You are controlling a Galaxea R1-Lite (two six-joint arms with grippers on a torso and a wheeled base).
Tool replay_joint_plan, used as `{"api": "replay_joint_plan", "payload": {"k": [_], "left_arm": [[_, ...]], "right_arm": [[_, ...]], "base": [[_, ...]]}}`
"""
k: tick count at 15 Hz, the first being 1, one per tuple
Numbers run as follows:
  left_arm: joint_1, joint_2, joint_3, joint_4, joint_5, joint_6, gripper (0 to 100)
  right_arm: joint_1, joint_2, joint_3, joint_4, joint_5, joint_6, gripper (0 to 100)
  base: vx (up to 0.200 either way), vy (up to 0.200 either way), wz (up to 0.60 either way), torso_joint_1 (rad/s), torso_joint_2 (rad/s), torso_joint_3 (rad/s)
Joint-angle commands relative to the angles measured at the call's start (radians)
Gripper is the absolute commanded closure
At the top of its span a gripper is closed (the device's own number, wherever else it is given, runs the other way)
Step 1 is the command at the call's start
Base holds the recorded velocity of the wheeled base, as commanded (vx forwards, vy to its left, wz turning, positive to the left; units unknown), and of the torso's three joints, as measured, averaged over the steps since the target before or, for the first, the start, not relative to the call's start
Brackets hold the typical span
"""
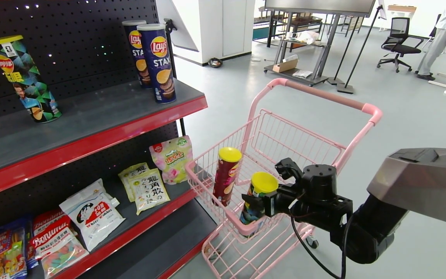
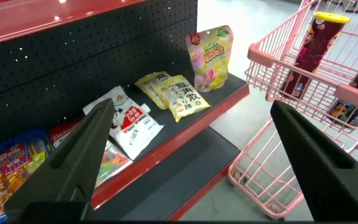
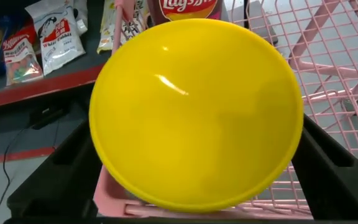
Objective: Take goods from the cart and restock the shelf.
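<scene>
2 yellow-lidded chip cans stand in the pink cart at lower centre of the head view: a dark red chip can and, just right of it, a green-patterned chip can. The right gripper comes at the green-patterned chip can from the right of the frame. Its fingers sit on either side of the body just under the lid, and they are still open around it. This can's long axis is near vertical, leaning slightly, with the lid up. The right wrist view looks straight down that axis onto the lid, a finger on each flank. Judgement: the right arm is the nearer one, and the coming move is a grip, then a lift along the axis clear of the cart rim. The travel is then toward the upper shelf at upper left. There 1 matching patterned can and 2 blue chip cans stand upright. The left gripper hangs wide open and empty before the lower shelf's snack bags.
</scene>
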Motion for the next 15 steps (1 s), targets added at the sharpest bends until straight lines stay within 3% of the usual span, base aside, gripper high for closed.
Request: {"api": "replay_joint_plan", "payload": {"k": [1, 2, 3, 9, 15], "left_arm": [[0.0, 0.001, 0.0, 0.0, 0.0, 0.001, 0], [0.0, -0.001, 0.0, 0.0, 0.0, 0.001, 0], [0.0, 0.001, 0.0, -0.002, 0.0, 0.001, 0], [0.0, 0.001, 0.0, -0.002, 0.0, 0.002, 0], [0.002, -0.001, 0.0, -0.002, 0.0, 0.001, 0]], "right_arm": [[0.001, 0.009, -0.008, 0.0, 0.0, 0.0, 0], [0.001, 0.011, -0.01, 0.0, 0.0, 0.0, 0], [0.001, 0.023, -0.011, 0.0, 0.0, -0.001, 100], [0.007, 0.046, -0.031, -0.025, -0.006, -0.003, 100], [0.026, -0.248, 0.012, 0.046, -0.116, -0.007, 100]], "base": [[0.0, 0.0, 0.0, 0.0, 0.0, 0.0], [0.0, 0.0, 0.0, 0.0, 0.0, 0.0], [0.0, 0.0, 0.0, 0.0, 0.0, 0.0], [0.0, 0.0, 0.0, 0.0, 0.0, 0.0], [0.0, 0.0, 0.0, 0.0, 0.0, 0.0]]}}
